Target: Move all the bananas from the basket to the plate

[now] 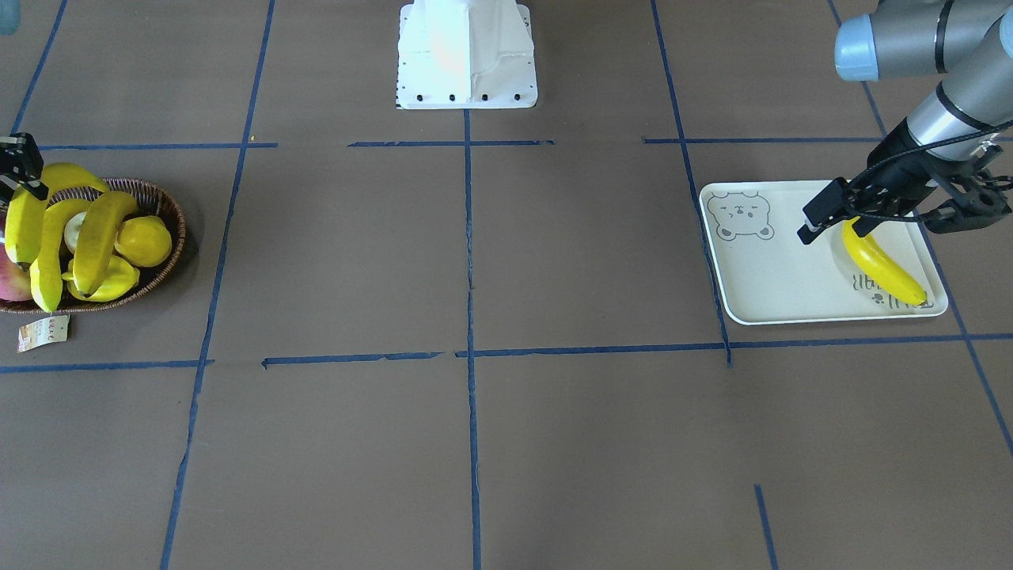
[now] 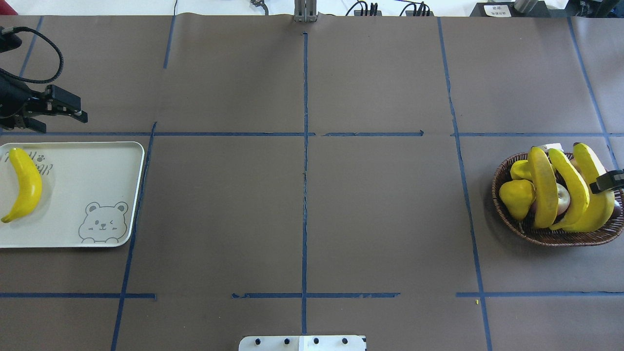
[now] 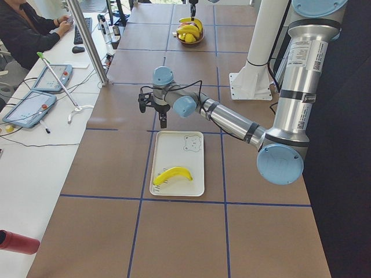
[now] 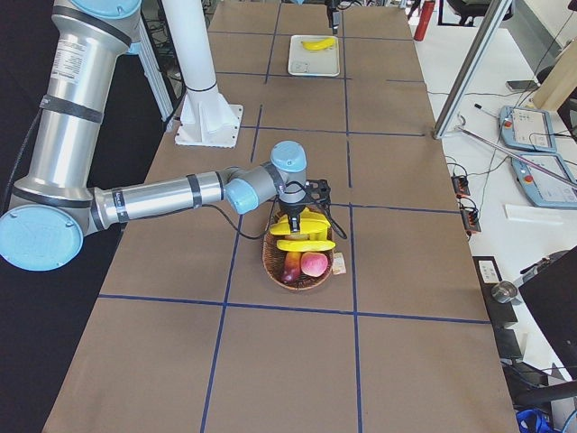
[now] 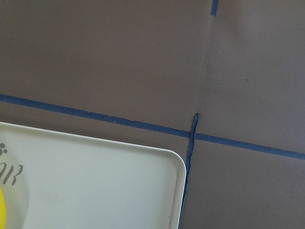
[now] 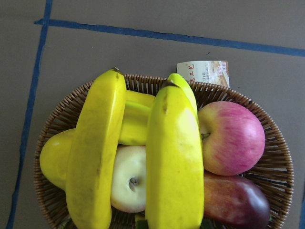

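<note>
Three bananas (image 2: 543, 187) (image 2: 570, 187) (image 2: 597, 195) lie stacked across the dark wicker basket (image 2: 560, 236) at the table's right end. From the right wrist view two of them (image 6: 95, 157) (image 6: 174, 162) show close up. My right gripper (image 1: 20, 186) hangs just over the outermost banana (image 1: 24, 222) and has closed on it, one finger across the fruit; part of it is cut off by the frame edge. A single banana (image 1: 882, 265) rests on the cream plate (image 1: 775, 277) with the bear print. Beyond the plate's far edge my left gripper (image 2: 80, 111) is open, holding nothing.
Besides bananas, the basket holds a yellow pear (image 1: 146, 241), a red apple (image 6: 231, 138), a pale apple (image 6: 128, 179) and a dark purple fruit (image 6: 233, 200). Its paper tag (image 1: 43, 332) lies on the table. The robot's white base (image 1: 467, 55) stands at mid-table.
</note>
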Robot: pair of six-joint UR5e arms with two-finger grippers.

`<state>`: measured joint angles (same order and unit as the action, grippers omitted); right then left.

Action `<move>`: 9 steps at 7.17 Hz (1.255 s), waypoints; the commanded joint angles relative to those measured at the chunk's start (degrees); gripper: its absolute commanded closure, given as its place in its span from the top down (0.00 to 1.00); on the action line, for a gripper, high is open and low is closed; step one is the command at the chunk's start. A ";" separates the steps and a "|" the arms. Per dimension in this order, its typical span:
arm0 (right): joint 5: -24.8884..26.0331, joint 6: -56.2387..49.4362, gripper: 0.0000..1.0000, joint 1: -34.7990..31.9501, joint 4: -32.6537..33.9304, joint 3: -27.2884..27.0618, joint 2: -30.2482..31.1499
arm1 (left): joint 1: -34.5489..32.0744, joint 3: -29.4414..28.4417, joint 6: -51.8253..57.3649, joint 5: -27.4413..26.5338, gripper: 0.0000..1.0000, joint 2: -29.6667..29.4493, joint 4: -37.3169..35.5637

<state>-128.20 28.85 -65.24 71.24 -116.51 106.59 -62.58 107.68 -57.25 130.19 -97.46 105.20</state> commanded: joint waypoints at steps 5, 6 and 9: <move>-12.52 11.21 0.00 -1.18 0.30 -1.09 -16.34 | 2.00 -0.54 -4.76 0.42 0.99 -3.59 0.79; -11.55 23.07 0.00 4.54 0.12 0.31 -23.99 | 5.07 -0.46 -9.84 0.33 0.99 -6.92 1.31; -0.86 37.75 0.00 18.97 0.30 0.94 -38.00 | 11.66 -0.72 -27.25 0.42 0.99 -13.97 15.66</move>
<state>-133.21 61.73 -52.00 71.45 -115.90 73.97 -53.78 107.14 -78.35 130.58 -109.20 113.69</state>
